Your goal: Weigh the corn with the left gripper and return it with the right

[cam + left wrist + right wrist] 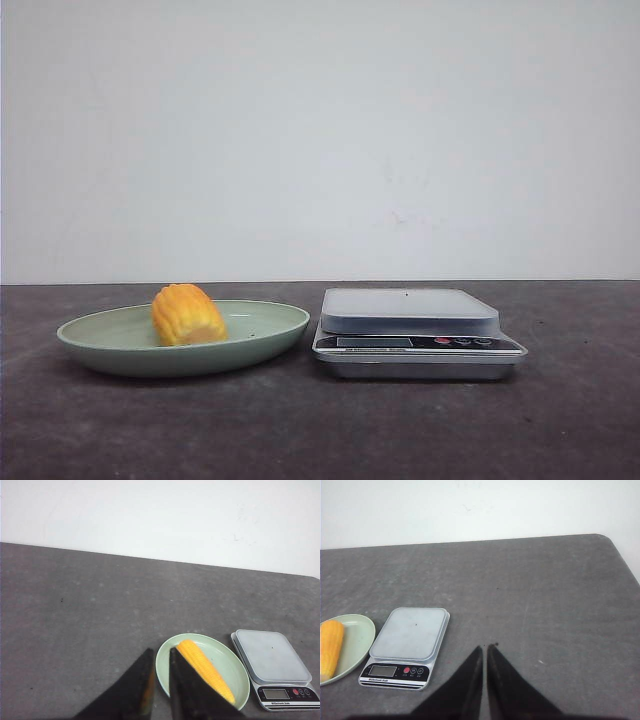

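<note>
We're looking at what reads as the very start; the corn [188, 315] is lying on its side in the pale green plate [270, 335], and the digital kitchen scale [410, 312] is sitting just beside the plate w/ nothing on its platform; so, as we're judging it, no step is done yet: pick-up, weighing and return are all left. Neither arm is showing in the front view. We're seeing the left gripper [161, 652] hanging above the table [320, 430], on the plate's far side from the scale, fingertips high above the plate rim, not touching it; jaws nearly closed w/ a narrow gap, gripping nothing. The right gripper [486, 646] is hovering over bare table on the scale's side away from the plate, well apart from the corn; jaws pressed almost together, empty too. We're expecting the left jaws need to spread before reaching the corn.
</note>
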Tool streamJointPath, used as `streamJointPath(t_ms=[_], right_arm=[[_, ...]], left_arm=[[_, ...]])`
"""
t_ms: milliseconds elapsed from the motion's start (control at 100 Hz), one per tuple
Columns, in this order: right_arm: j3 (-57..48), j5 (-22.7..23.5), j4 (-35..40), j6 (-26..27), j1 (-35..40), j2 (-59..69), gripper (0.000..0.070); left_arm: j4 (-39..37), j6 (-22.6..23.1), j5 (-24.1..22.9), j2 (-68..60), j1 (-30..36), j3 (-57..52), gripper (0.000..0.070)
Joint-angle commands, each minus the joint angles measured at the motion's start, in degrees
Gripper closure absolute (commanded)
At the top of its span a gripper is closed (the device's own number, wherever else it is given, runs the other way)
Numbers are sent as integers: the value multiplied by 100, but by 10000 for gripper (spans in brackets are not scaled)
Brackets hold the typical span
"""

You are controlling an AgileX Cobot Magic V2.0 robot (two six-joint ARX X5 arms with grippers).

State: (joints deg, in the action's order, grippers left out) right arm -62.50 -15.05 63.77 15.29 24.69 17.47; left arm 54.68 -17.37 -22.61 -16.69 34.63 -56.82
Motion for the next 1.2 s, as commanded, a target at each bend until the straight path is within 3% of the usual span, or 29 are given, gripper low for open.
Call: streamJointPath(t_ms=[0, 380, 590, 860, 970, 1190], right_arm=[[-59, -4, -72, 70, 28, 13, 693], [-59, -7, -72, 70, 28, 13, 693], [-59, -7, -72, 70, 28, 13, 693], [-59, -7, -72, 70, 28, 13, 693], [-59, -4, -72, 70, 28, 13, 693], [-59, -4, -72, 70, 28, 13, 693]], left_arm=[[-31, -4, -4, 13, 37, -76, 688], [-31, -4, -7, 61, -11, -76, 688], [-258, -4, 68, 343, -1019, 146, 688], [-1991, 619, 1185, 1104, -2782, 2090, 688], [-2806, 645, 1569, 1408, -3036, 3032, 688], [-4450, 682, 1690, 1650, -3161, 4544, 688]])
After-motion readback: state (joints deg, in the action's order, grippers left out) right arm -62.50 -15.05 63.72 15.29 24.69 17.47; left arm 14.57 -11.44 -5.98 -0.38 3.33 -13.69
